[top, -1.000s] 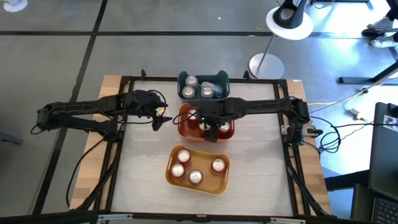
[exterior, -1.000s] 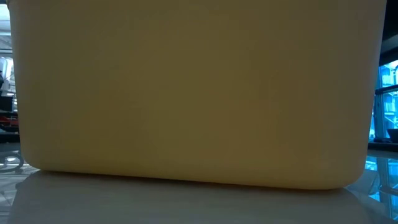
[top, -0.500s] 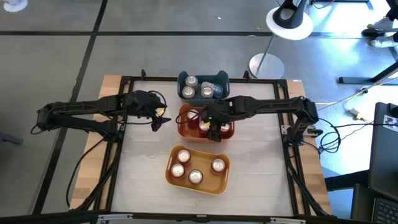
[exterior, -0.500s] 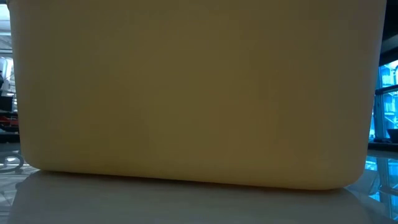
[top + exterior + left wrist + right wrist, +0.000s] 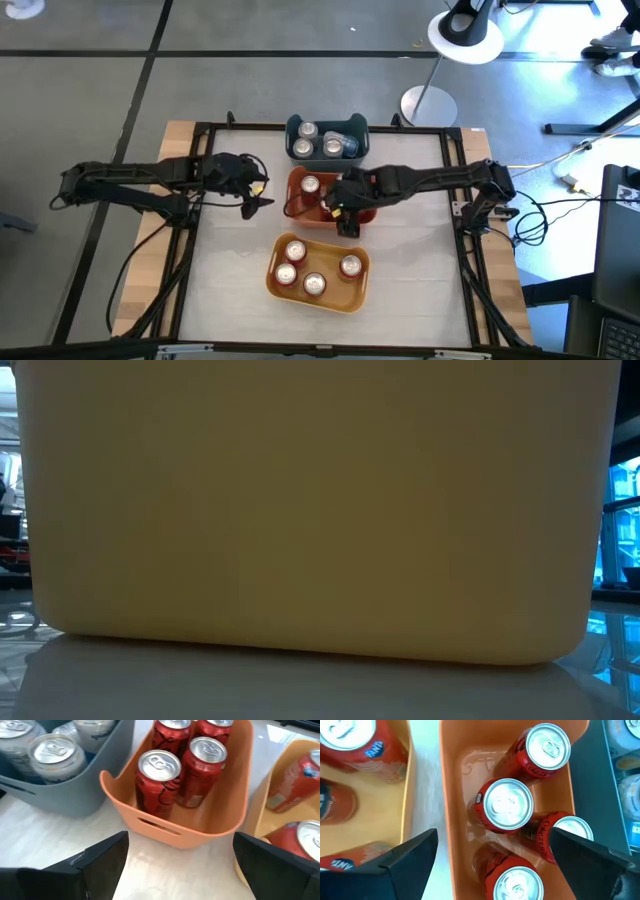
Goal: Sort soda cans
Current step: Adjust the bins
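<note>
Hovering wide over orange bin [image 5: 301, 203], right claw [image 5: 347, 215] empty; four red soda cans [image 5: 509, 805] upright inside. Advise centering over one can before closing (left claw [image 5: 255, 194] wide, waiting beside bin).

The white table [image 5: 230, 260] carries blue [image 5: 296, 128], orange [image 5: 293, 203] and yellow bins [image 5: 345, 298].

"FANTA" reads on an orange can [image 5: 357, 742] in the yellow bin [image 5: 409, 795]; "Coke Zero" on a red can [image 5: 540, 750].
</note>
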